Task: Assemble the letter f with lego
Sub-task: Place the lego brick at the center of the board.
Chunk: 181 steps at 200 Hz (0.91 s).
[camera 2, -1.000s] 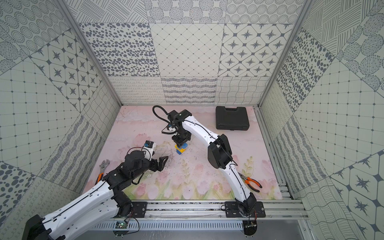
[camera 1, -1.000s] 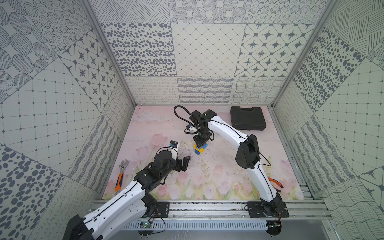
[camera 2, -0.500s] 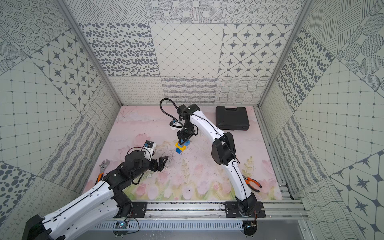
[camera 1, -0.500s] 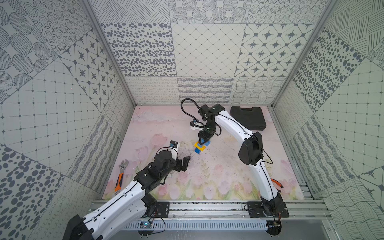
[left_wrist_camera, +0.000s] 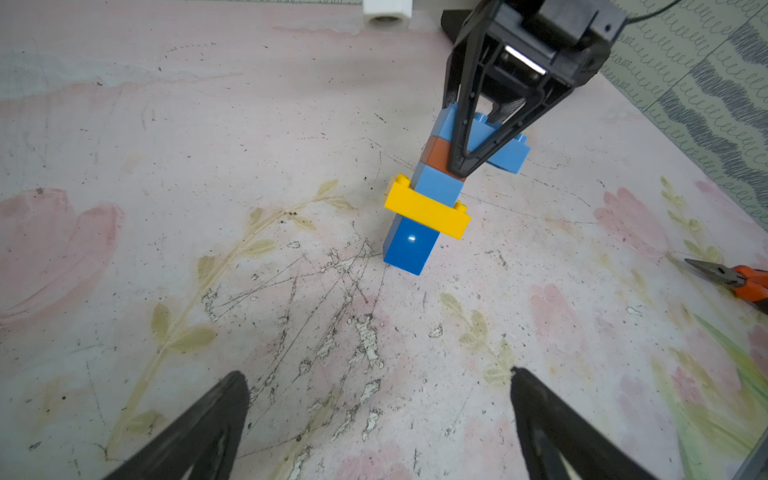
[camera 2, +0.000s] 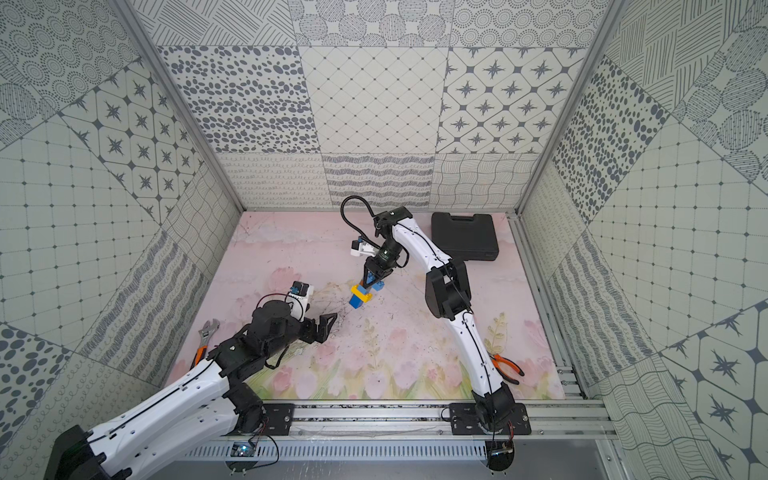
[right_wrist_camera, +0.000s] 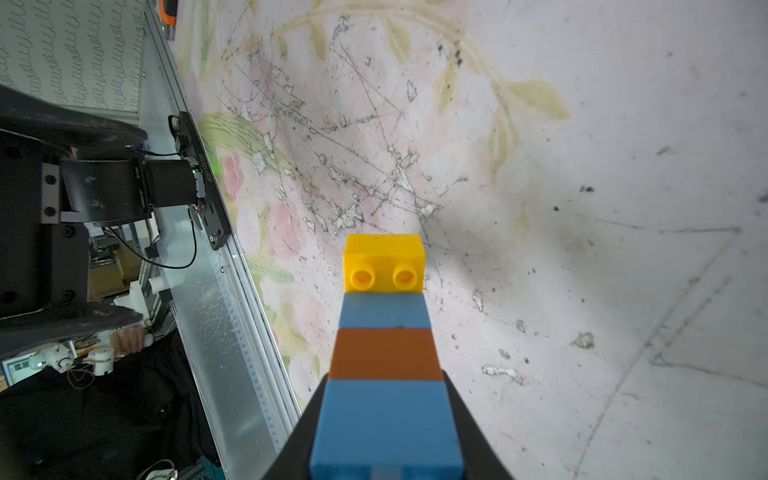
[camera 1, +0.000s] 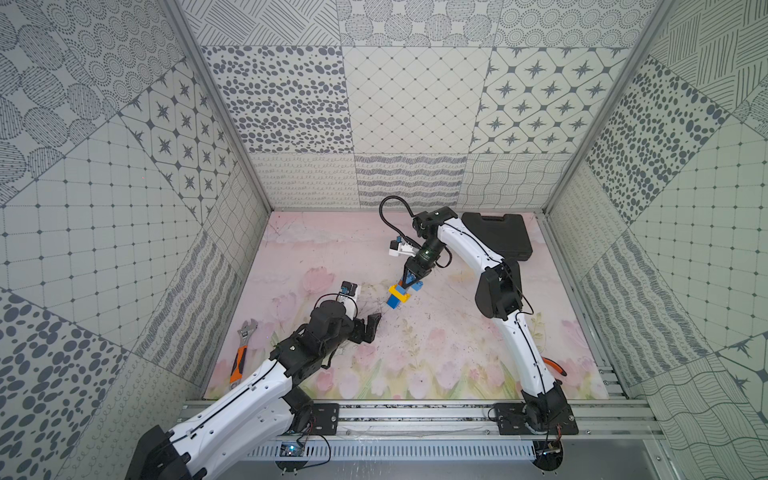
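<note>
lego column [left_wrist_camera: 428,210] tilts below right pincer [left_wrist_camera: 461,164], clamped at its top.

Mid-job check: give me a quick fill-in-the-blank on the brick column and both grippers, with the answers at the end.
1. The right gripper is shut on the lego column; the left gripper is ____ and holds nothing.
2. The bottom brick, just under the long yellow brick, is ____.
3. Touching the long blue brick is a square brick coloured ____.
4. The orange-handled pliers lie beside the base of the ____ arm.

Missing words: open; blue; brown; right.
</note>
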Tool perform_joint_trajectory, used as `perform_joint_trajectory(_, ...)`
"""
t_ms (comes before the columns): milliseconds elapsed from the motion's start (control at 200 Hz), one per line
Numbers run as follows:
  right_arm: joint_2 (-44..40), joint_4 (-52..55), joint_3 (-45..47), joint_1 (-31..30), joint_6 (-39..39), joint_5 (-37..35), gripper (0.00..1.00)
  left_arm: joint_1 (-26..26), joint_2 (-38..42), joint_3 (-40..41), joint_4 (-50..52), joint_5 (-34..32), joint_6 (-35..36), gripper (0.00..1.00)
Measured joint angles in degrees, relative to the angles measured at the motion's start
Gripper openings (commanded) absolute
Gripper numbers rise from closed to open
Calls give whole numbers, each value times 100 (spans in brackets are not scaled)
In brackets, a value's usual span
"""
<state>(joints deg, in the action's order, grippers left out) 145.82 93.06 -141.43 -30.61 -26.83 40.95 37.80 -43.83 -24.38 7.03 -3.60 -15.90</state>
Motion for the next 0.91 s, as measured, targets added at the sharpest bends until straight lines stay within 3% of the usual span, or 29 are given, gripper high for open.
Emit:
perform_joint_trajectory(465, 372, 35, 33, 146, -20, 348, 48, 0, -46, 0, 0, 4, 0, 99)
perform_joint_trajectory(905, 369, -551, 70, 400, 704, 26, 53, -4, -103, 0, 0, 7, 0, 99)
